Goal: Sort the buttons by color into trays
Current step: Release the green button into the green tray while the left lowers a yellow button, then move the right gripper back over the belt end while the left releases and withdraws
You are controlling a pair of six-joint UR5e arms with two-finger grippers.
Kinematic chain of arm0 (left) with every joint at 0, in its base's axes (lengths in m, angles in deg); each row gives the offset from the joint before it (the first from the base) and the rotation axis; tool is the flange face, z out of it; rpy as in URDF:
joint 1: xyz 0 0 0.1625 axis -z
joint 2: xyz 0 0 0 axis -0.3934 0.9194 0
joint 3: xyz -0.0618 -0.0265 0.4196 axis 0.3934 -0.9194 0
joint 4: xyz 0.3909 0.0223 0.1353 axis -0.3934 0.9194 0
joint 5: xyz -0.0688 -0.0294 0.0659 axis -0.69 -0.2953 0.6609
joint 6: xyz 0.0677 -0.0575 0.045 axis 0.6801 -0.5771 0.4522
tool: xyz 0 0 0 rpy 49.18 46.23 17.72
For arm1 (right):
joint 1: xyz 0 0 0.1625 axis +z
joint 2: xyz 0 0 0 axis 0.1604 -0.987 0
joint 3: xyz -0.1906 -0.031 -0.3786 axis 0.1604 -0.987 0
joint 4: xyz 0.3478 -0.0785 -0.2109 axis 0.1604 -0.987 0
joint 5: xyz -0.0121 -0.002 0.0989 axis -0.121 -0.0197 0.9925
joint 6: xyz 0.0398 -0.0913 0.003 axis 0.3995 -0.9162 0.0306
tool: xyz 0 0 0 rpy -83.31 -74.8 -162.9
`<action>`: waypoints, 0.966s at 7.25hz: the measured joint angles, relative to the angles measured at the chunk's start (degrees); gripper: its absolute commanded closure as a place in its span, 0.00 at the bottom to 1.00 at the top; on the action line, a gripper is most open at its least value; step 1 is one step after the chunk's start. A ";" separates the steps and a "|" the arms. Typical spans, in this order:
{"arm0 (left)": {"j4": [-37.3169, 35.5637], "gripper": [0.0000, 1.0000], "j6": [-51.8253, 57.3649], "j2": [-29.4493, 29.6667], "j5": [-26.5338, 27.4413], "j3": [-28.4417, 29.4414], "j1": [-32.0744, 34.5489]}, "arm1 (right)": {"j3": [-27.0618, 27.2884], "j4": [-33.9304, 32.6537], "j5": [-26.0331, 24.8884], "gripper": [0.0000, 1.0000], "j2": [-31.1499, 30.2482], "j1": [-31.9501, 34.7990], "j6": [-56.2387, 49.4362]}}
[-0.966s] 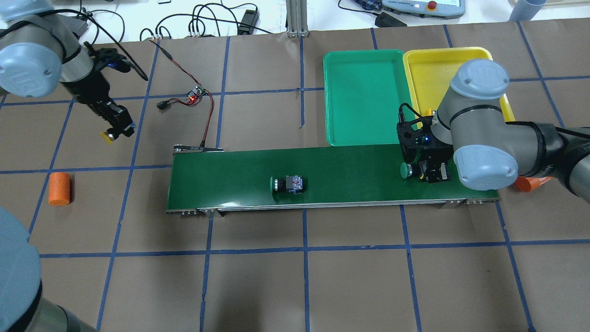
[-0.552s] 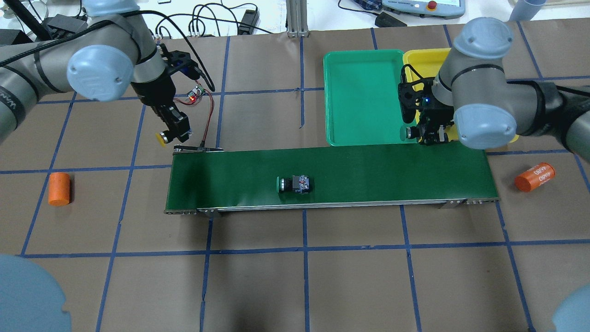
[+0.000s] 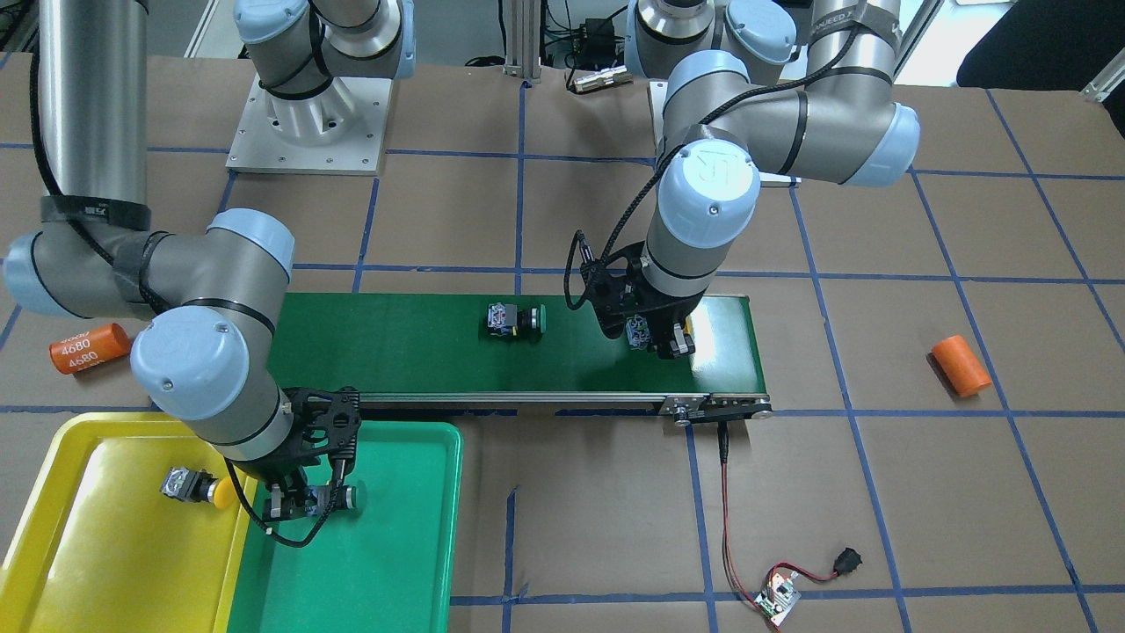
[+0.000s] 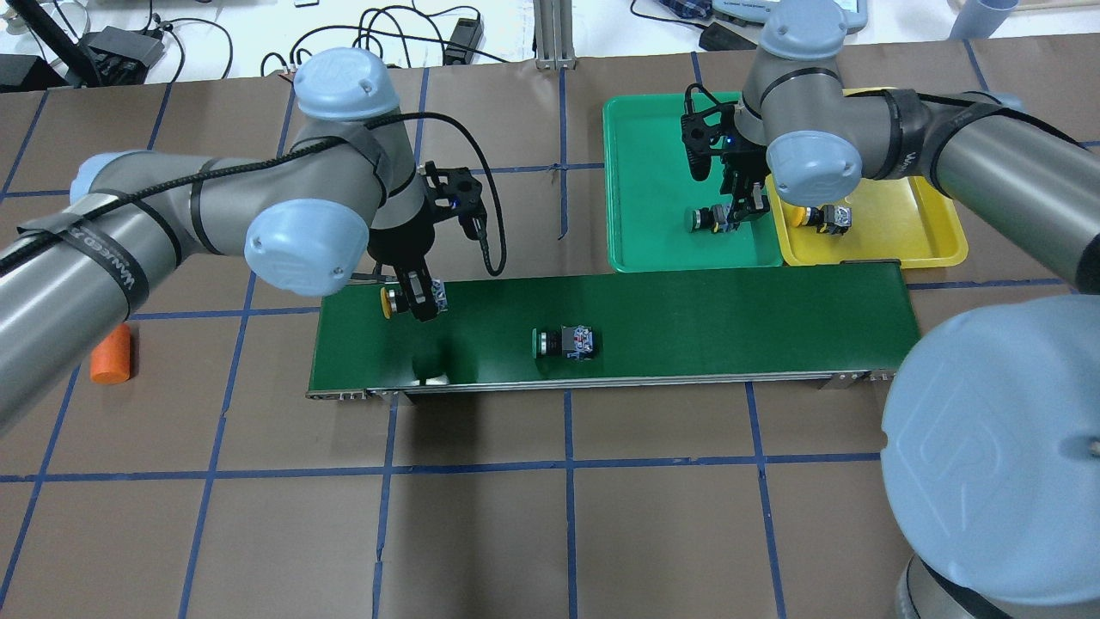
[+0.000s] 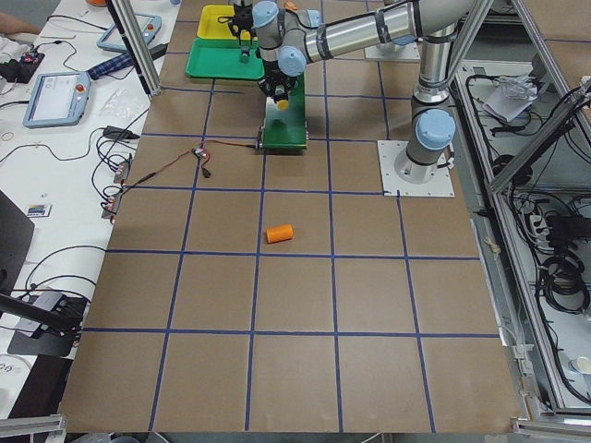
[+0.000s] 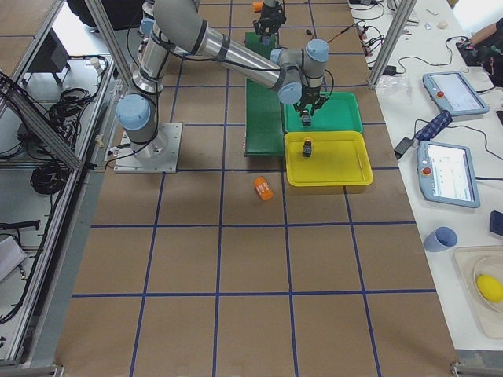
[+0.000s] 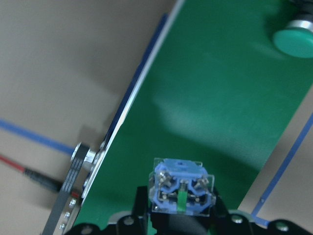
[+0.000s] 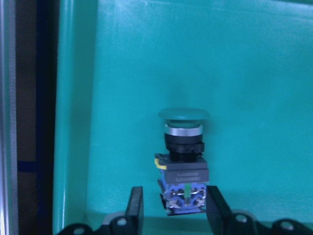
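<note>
Clearly, orange cylinder [image 3: 88, 348] marked 4680, left tool [image 4: 423, 306] gripping yellow button [image 4: 391, 302]

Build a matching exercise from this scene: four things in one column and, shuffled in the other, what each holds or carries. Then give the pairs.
Things
1. left gripper
2. right gripper
3. yellow tray
4. conveyor belt

States
A. carries the lone green button, free of both arms
B. has the lying yellow button inside
C. jaws either side of the second green button, over the green tray
D. jaws shut on the second yellow button, over the belt's end

Pairs: 1-D, 2-C, 3-B, 4-A
</note>
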 measured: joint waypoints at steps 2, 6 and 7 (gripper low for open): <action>-5.44 0.01 6.11 -0.34 -0.19 -4.44 0.55 | 0.05 0.95 0.08 0.00 -1.34 -0.08 -0.09; -7.64 0.00 7.58 -2.57 -3.57 -5.56 0.67 | 15.80 3.75 0.11 0.00 -18.33 -5.43 -3.10; -7.59 0.00 9.18 -2.86 -3.81 -4.69 -0.99 | 21.15 3.32 0.49 0.00 -21.92 -7.78 -4.25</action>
